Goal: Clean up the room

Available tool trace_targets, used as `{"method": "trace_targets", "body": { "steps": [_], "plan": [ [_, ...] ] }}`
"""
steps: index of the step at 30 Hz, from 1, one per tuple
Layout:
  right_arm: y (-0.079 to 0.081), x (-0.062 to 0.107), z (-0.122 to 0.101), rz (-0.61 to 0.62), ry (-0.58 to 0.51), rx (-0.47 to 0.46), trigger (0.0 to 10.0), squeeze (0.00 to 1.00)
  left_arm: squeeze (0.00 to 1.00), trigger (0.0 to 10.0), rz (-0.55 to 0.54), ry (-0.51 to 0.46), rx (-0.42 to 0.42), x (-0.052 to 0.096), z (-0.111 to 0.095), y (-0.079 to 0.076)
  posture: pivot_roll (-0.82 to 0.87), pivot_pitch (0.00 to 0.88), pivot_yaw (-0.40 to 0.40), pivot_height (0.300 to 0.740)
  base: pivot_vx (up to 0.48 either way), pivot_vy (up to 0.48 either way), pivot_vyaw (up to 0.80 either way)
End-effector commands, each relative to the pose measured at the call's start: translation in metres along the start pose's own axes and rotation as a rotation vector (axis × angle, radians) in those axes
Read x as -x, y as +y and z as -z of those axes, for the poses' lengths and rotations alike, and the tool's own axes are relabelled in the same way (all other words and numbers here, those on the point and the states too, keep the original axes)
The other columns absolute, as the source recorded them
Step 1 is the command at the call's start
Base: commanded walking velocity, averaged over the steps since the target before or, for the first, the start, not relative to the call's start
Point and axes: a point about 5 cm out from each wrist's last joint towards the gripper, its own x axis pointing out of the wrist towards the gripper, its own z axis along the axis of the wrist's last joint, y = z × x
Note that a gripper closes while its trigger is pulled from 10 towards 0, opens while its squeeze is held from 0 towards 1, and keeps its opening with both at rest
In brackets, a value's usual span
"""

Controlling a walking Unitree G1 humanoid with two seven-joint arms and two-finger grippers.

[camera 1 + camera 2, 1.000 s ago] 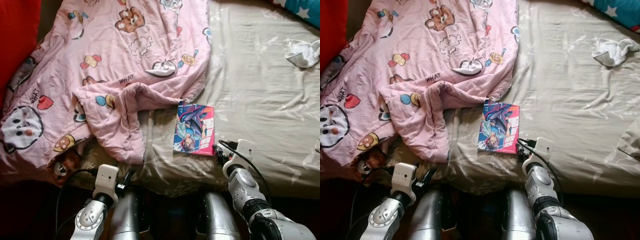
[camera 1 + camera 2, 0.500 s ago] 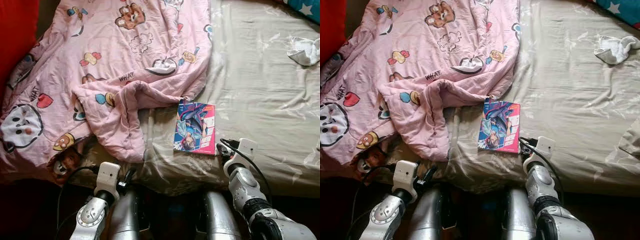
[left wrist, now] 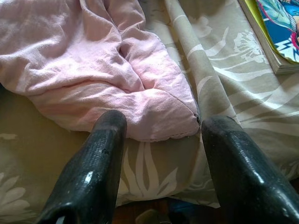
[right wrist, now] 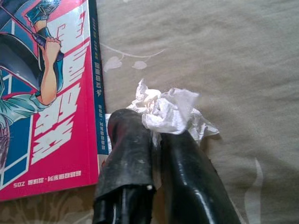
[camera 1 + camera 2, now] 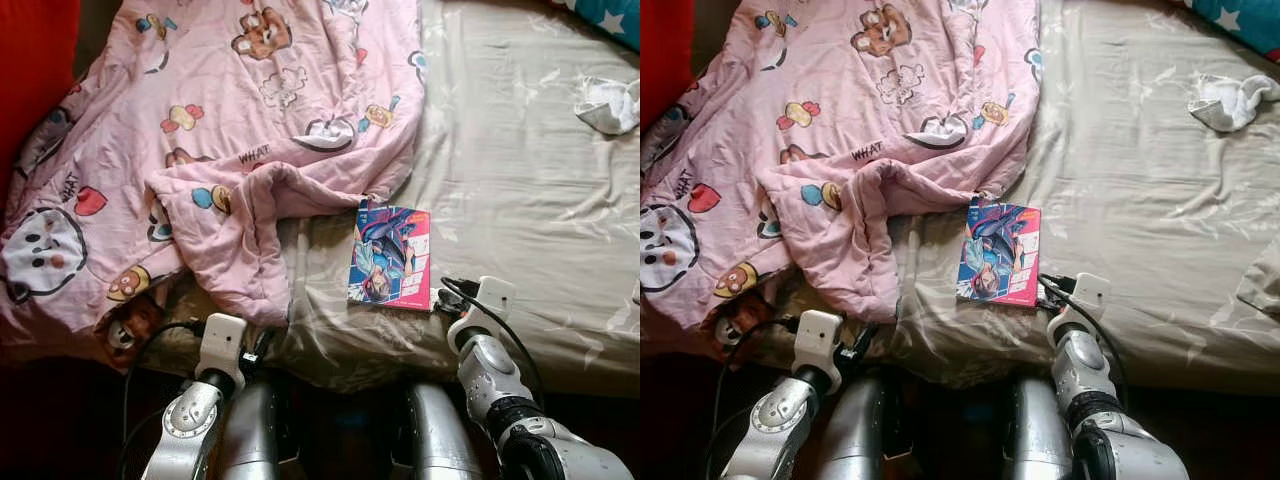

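at my right pincer: tissue pinched beside the comic

my right pincer [image 4: 154,140] is clamped on a crumpled tissue [image 4: 170,109] on the bed sheet [image 5: 520,200]. at nine o'clock, just beside it, lies the comic book [image 5: 390,255], long axis running twelve to six. my left pincer [image 3: 159,163], fingers apart, faces the pink blanket [image 5: 230,130] fold, farther from the book.
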Motion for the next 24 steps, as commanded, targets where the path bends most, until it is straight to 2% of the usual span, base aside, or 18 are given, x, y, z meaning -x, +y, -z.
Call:
{"method": "trace_targets", "body": {
  "steps": [1, 5, 9, 10, 12, 13, 19, 24],
  "plan": [
    [-0.001, 0.003, 0.01, 0.002, 0.03, -0.004, 0.0, 0.0, 0.0, 10.0, -0.002, 0.046, -0.01, 0.006, 0.012, 0.001, 0.0, 0.235, 0.058, 0.613, 0.0, 0.0, 0.0],
    [-0.001, 0.002, 0.005, 0.005, -0.007, 0.008, 0.0, 0.0, 0.0, 10.0, -0.004, 0.048, -0.011, 0.005, 0.014, 0.002, -0.01, 0.217, 0.055, 0.613, 0.0, 0.0, 0.0],
    [-0.002, 0.002, -0.008, 0.012, -0.116, 0.029, 0.0, 0.0, 0.0, 10.0, -0.009, 0.055, -0.008, 0.001, 0.016, 0.002, -0.03, 0.189, 0.047, 0.613, 0.0, 0.0, 0.0],
    [0.001, 0.003, -0.015, -0.011, -0.177, 0.07, 0.0, 0.0, 0.0, 10.0, -0.011, 0.056, -0.006, 0.0, 0.017, 0.001, -0.04, 0.183, 0.044, 0.613, 0.0, 0.0, 0.0],
    [0.003, 0.004, -0.017, -0.022, -0.201, 0.088, 0.0, 0.0, 0.0, 10.0, -0.012, 0.056, -0.005, -0.001, 0.017, 0.001, -0.04, 0.179, 0.042, 0.613, 0.0, 0.0, 0.0],
    [0.007, 0.006, -0.02, -0.049, -0.25, 0.1, 10.0, 0.0, 0.0, 10.0, -0.014, 0.057, -0.001, -0.002, 0.018, 0.0, -0.05, 0.168, 0.035, 0.613, 0.0, 0.0, 0.0],
    [0.011, 0.018, -0.019, -0.108, -0.351, 0.103, 10.0, 0.0, 0.0, 10.0, -0.031, 0.062, 0.012, -0.001, 0.023, 0.001, -0.07, 0.151, 0.026, 0.613, 0.0, 0.0, 0.0],
    [-0.001, 0.031, -0.003, -0.072, -0.356, 0.156, 10.0, 0.0, 0.0, 10.0, -0.07, 0.068, 0.045, 0.0, 0.027, 0.005, -0.08, 0.146, 0.018, 0.628, 0.0, 0.0, 0.0]
  ]
}}
